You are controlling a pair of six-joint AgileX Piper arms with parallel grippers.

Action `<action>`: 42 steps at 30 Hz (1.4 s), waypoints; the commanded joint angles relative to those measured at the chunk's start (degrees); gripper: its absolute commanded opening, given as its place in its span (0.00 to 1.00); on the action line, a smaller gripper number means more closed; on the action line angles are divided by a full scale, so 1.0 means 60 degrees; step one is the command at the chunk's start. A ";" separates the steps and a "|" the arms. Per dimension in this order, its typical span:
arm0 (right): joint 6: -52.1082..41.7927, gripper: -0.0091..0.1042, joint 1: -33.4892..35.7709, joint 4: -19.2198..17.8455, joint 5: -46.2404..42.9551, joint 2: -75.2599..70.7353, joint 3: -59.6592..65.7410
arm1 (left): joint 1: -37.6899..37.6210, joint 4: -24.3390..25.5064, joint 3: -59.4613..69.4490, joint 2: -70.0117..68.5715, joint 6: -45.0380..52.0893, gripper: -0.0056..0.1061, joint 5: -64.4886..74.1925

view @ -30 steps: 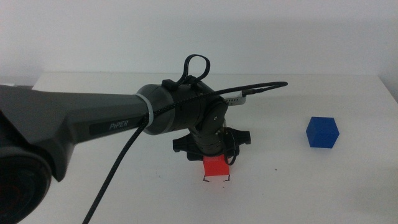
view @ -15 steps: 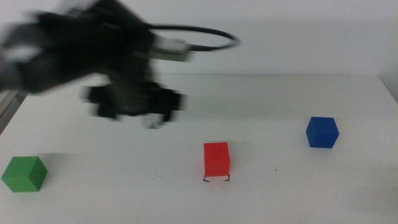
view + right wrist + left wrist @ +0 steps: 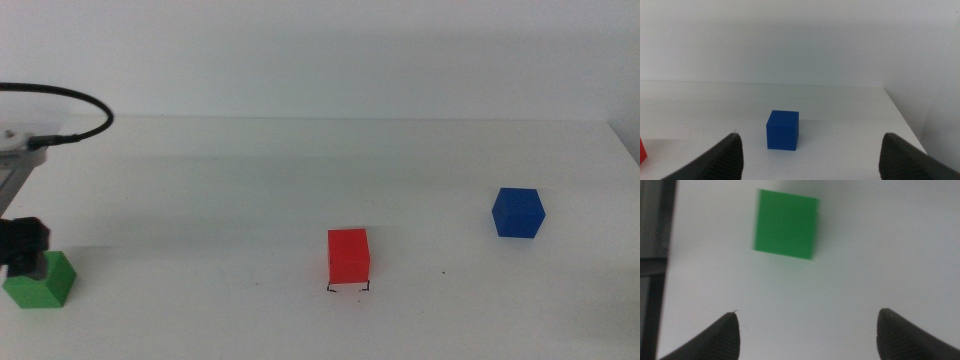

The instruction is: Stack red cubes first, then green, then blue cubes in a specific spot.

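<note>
The red cube (image 3: pixel 348 256) sits on the white table (image 3: pixel 300 180) inside the marked spot (image 3: pixel 348 289); its two black corner brackets show just at the cube's near bottom edge. Nothing is stacked on the red cube.

The left gripper (image 3: pixel 22 250) is at the far left edge of the middle view, directly over the green cube (image 3: pixel 40 280) and overlapping that cube's upper left part. Whether it touches the cube cannot be told from this view. The left wrist view settles part of this: the left gripper (image 3: pixel 807 330) has its jaws spread wide, with only bare table between them. The green cube (image 3: pixel 786 224) lies ahead of the jaw tips, apart from both, slightly blurred. A dark strip runs along one side of that picture, beyond the table edge.

The right gripper (image 3: pixel 810 152) does not appear in the middle view. Its wrist view shows the jaws wide apart and holding nothing. The blue cube (image 3: pixel 782 130) stands on the table ahead of them, between the two tips' lines and clear of both. A sliver of the red cube (image 3: pixel 642 150) shows at that picture's edge, well to the side of the gripper.

In the middle view the blue cube (image 3: pixel 518 212) sits well apart from the red cube, on the side away from the left gripper.
</note>
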 commanded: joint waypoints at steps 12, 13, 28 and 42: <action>-0.0071 0.90 -0.0041 -0.0105 -0.0079 -0.0044 0.0028 | 0.1009 -0.0746 -0.0074 0.2152 0.1859 0.89 -0.1483; -0.0071 0.90 -0.0041 -0.0105 -0.0079 -0.0044 0.0028 | 0.1009 -0.0788 -0.0159 0.2293 0.1940 0.89 -0.1457; -0.0071 0.90 -0.0041 -0.0105 -0.0079 -0.0044 0.0028 | 0.1009 -0.0764 -0.0479 0.3629 0.2036 0.89 -0.2698; -0.0071 0.90 -0.0041 -0.0105 -0.0079 -0.0044 0.0028 | 0.0606 -0.1525 -0.1209 0.3956 0.2181 0.31 -0.1962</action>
